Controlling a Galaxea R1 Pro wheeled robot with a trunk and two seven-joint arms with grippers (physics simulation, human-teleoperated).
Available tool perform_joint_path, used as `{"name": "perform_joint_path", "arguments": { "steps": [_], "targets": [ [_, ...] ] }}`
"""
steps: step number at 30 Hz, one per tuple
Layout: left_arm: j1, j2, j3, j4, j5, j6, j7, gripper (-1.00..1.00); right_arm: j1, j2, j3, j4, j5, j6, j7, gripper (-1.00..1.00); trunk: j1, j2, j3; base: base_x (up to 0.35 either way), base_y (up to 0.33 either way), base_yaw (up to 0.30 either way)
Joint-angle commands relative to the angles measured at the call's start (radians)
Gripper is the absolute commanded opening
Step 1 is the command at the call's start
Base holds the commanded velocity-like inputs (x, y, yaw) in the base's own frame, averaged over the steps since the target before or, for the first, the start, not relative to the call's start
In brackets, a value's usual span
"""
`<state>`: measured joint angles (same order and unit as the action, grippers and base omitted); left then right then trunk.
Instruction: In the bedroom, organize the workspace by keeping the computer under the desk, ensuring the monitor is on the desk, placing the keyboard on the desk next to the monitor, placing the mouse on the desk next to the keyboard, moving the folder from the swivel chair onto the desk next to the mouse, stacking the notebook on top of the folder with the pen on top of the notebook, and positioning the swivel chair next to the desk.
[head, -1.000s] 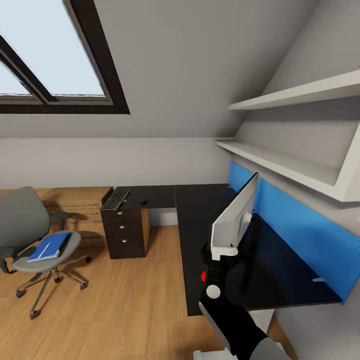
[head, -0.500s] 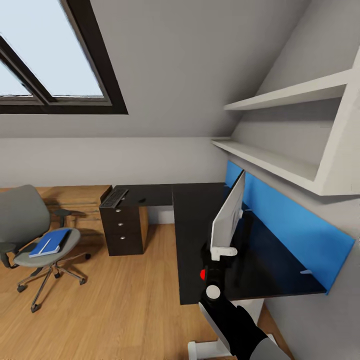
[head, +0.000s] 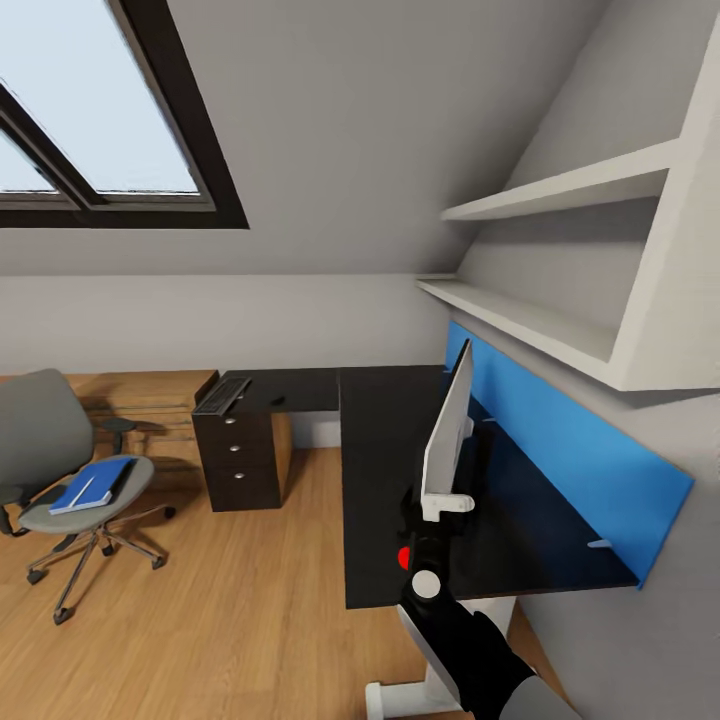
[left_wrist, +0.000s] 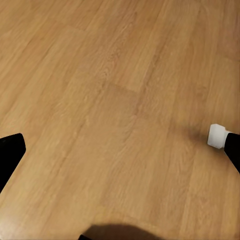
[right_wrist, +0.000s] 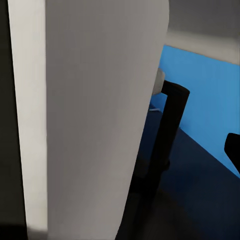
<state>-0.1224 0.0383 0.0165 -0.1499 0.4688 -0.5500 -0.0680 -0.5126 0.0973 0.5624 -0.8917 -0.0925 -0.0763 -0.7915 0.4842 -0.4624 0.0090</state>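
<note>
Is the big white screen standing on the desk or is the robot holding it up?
Held up, likely. The right claw grips the monitor's bottom edge, tilted above the desk. Whether it touches the desk: cannot tell.

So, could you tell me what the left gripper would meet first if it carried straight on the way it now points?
Most likely the wooden floor: the left wrist view looks along the fingers straight onto bare boards, with nothing between. How far off the floor lies is unclear.

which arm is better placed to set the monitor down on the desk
Right, probably. The right gripper is at the base of the monitor, above the desk. The left wrist view looks down at bare wood floor, away from the desk.
</note>
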Motion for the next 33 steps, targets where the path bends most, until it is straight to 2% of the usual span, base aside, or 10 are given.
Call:
{"name": "perform_joint_path", "arguments": {
  "steps": [1,10,33],
  "targets": [
    [0.0,0.0,0.001,0.001,0.007,-0.002,-0.007,1.0,-0.001,-0.001,0.004,0.0,-0.01,-0.008,-0.005,1.0,0.0,-0.001,0.0,0.0,-0.014,0.0],
    [0.0,-0.001,0.001,0.001,0.007,-0.002,-0.007,1.0,-0.001,-0.001,0.004,0.001,-0.01,-0.008,-0.004,1.0,0.0,-0.001,0.0,0.0,-0.019,0.0],
    [0.0,0.0,0.002,0.001,0.006,-0.002,-0.007,1.0,-0.001,-0.001,0.006,0.001,-0.009,-0.008,-0.005,1.0,0.0,-0.001,0.0,0.0,-0.132,0.0]
  ]
}}
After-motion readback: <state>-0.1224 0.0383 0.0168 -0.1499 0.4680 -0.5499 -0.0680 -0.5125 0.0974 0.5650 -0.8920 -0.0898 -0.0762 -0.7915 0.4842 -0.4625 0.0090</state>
